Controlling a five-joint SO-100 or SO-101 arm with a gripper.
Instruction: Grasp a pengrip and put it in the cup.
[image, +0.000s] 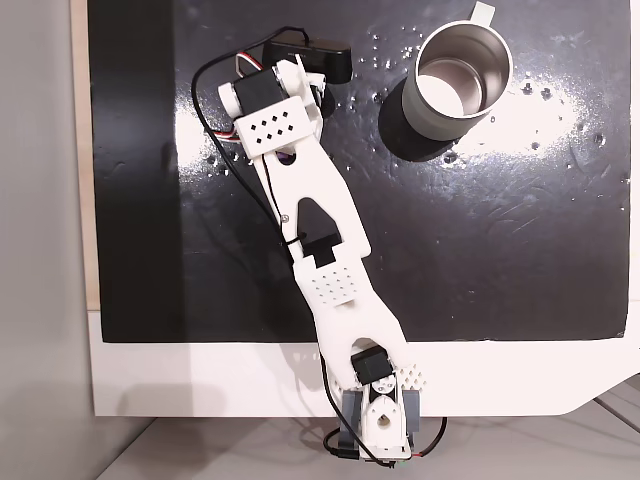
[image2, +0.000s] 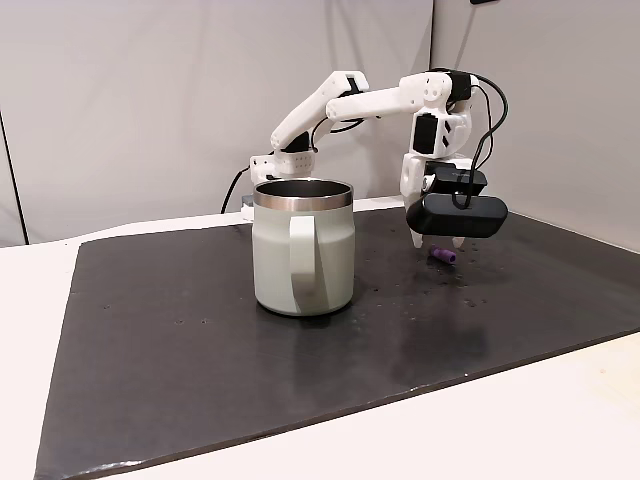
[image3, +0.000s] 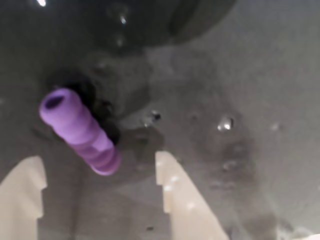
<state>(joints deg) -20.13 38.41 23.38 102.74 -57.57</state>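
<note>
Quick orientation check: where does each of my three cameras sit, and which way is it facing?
A fixed view: overhead, looking straight down at the black mat, cup and whole white arm.
A fixed view: low at table edge, facing across the cup toward the arm, gripper and pengrip.
Wrist view: looks down past two fingertips at the pengrip.
Shared: both fixed views show cup and arm.

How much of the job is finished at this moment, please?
Done: the gripper is brought over the purple pengrip, which lies on the dark mat. In hand: in the wrist view the fingertips stand apart on either side of the pengrip, nothing gripped yet. Left: closing on it, lifting, carrying it to the steel cup and dropping it in. In the overhead fixed view the cup looks empty.
</note>
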